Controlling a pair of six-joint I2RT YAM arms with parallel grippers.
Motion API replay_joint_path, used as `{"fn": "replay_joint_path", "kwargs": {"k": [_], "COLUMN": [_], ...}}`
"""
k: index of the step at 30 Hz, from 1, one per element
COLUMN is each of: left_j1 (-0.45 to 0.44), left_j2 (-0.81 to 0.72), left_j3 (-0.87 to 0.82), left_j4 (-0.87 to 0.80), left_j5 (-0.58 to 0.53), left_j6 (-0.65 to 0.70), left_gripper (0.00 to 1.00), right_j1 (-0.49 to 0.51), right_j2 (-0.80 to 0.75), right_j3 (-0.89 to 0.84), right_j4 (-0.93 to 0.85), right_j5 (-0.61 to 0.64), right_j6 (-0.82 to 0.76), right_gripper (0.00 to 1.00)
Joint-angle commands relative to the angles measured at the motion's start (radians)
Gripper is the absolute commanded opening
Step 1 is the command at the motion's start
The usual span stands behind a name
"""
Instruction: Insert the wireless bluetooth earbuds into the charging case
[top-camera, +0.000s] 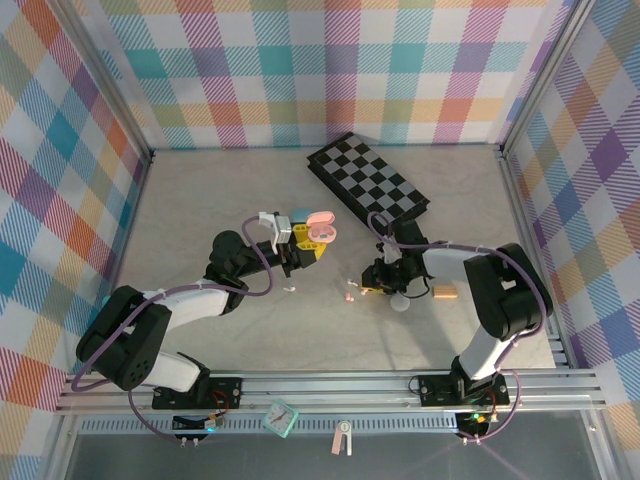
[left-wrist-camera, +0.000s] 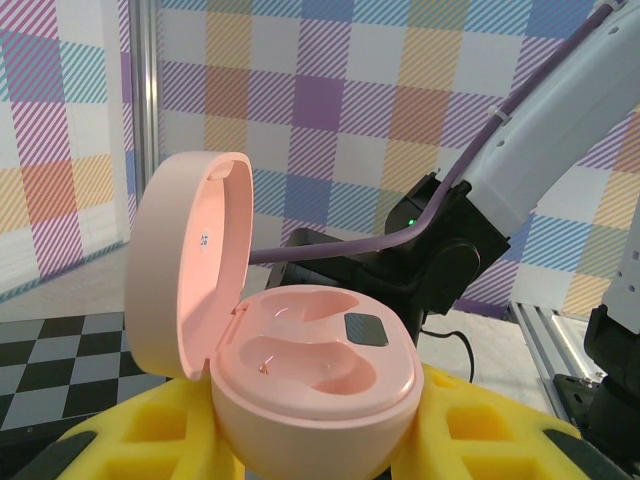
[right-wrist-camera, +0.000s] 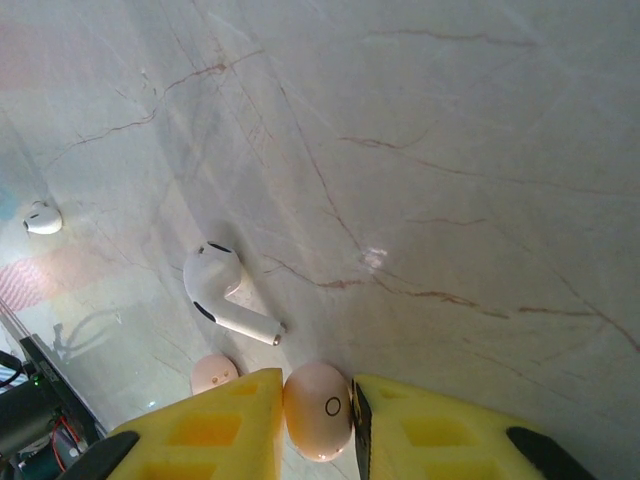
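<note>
- The right pincer (right-wrist-camera: 316, 385) pinches a pink earbud (right-wrist-camera: 318, 418) by its rounded body, low at the bench (right-wrist-camera: 450, 150). A shape that smooth may squirt out or twist on lifting.
- A white earbud (right-wrist-camera: 225, 290) lies just beside it and could get knocked.
- The left pincer (left-wrist-camera: 315, 450) clamps the open charging case (left-wrist-camera: 310, 370), apart from that earbud. A twisted earbud would likely miss its pocket or nudge the lid.

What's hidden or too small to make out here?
Top view: what the right claw pinches, too small and shadowed.
Left wrist view: open pink oval charging case, underside hidden by yellow fingers.
Right wrist view: loose pink plastic earbud, partly behind a yellow finger.
</note>
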Motion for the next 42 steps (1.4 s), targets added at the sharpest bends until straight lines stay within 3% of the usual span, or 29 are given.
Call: {"fn": "replay_joint_path", "kwargs": {"k": [1,6,17,25,31,42], "left_j1": [-0.005,-0.005,-0.003,-0.003,-0.004,-0.005], "left_j2": [-0.011,-0.008,0.013,0.014,0.022,0.035], "left_j3": [0.020,0.020,0.022,0.031,0.028,0.024], "left_j4": [0.036,0.040,0.050,0.036,0.035,0.032], "left_j5": [0.012,0.012,0.004,0.008,-0.003,-0.001], "left_j6": [0.017,0.017,0.025,0.028,0.037,0.066], "left_gripper": [0.22,0.22,0.22,0.22,0.21,0.21], "right_j1": [0.050,0.094,0.150,0.210,0.229,0.229], "right_j2": [0.045,-0.006,-0.198,-0.231,-0.242,-0.197], "right_j3": [0.009,0.037,0.115,0.198,0.231,0.272], "right_j4": [0.000,-0.053,-0.310,-0.483,-0.535,-0.558], "right_j5": [0.034,0.129,0.533,0.784,0.838,0.798], "right_j6": [-0.026,-0.017,0.172,0.251,0.294,0.347], "right_gripper": [0.26,0.23,0.22,0.22,0.22,0.21]}}
